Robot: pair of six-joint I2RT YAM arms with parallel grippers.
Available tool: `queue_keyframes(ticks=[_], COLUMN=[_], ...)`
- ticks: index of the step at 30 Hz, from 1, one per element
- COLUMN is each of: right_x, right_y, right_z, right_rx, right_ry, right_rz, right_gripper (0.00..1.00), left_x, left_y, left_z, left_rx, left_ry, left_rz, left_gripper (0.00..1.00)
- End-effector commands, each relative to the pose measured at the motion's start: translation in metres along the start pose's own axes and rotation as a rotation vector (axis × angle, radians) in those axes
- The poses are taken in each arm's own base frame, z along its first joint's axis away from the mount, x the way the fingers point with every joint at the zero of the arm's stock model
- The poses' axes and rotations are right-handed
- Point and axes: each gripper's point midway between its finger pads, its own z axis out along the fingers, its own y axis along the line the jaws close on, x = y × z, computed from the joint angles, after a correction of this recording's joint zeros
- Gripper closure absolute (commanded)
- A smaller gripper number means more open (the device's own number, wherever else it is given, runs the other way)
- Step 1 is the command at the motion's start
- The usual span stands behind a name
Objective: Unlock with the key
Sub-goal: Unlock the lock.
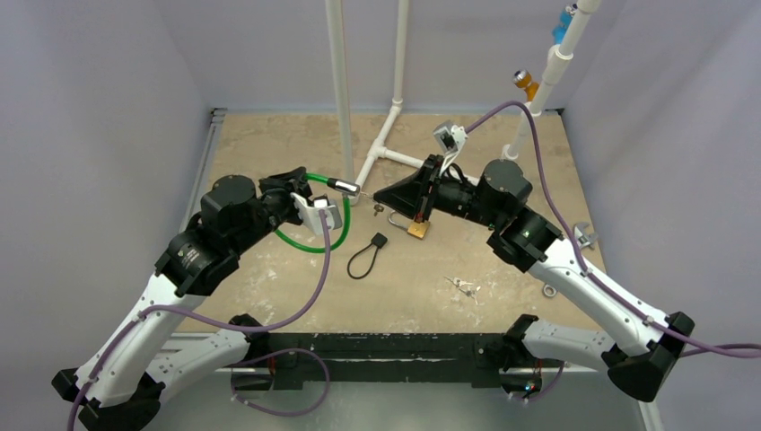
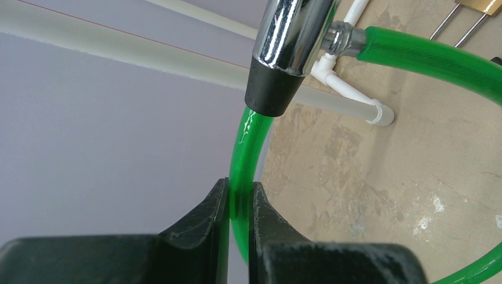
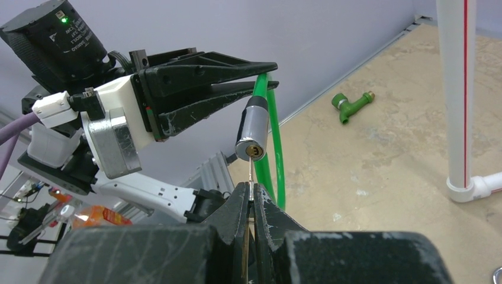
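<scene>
A green cable lock (image 1: 336,235) loops above the table. Its chrome cylinder (image 1: 345,187) points right. My left gripper (image 2: 240,192) is shut on the green cable (image 2: 245,148) just below the cylinder (image 2: 290,53). In the right wrist view the cylinder's brass keyhole face (image 3: 250,151) looks at me. My right gripper (image 3: 250,192) is shut on a thin key (image 3: 251,171), whose blade runs straight up to the keyhole. The tip meets the face; how deep it sits I cannot tell. From above, my right gripper (image 1: 379,194) is close to the cylinder's right end.
A brass padlock (image 1: 418,230) lies under the right arm, with a black loop strap (image 1: 366,258) and loose keys (image 1: 464,286) nearer the front. White PVC pipes (image 1: 341,90) stand behind the lock. A green fitting (image 3: 350,105) lies by the wall.
</scene>
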Motion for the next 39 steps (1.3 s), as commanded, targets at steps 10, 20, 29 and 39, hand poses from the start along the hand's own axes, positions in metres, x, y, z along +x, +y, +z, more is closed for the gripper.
queue_keyframes(ticks=[10, 20, 29, 39], right_x=[-0.007, -0.008, -0.013, -0.011], right_y=[0.008, 0.001, -0.002, 0.002], right_z=[0.004, 0.003, 0.003, 0.003], right_rx=[-0.059, -0.033, -0.02, -0.054], right_ry=[-0.039, -0.051, -0.057, -0.052], right_rz=[0.002, -0.001, -0.015, 0.004], right_gripper=[1.0, 1.0, 1.0, 1.0], left_x=[-0.014, -0.015, -0.015, -0.015], left_y=[0.024, 0.023, 0.023, 0.023], left_z=[-0.006, -0.009, -0.01, -0.009], left_rx=[-0.092, -0.089, -0.089, -0.089], left_ry=[-0.061, -0.07, -0.07, -0.07], left_rz=[0.01, 0.007, 0.007, 0.007], left_gripper=[1.0, 1.0, 1.0, 1.0])
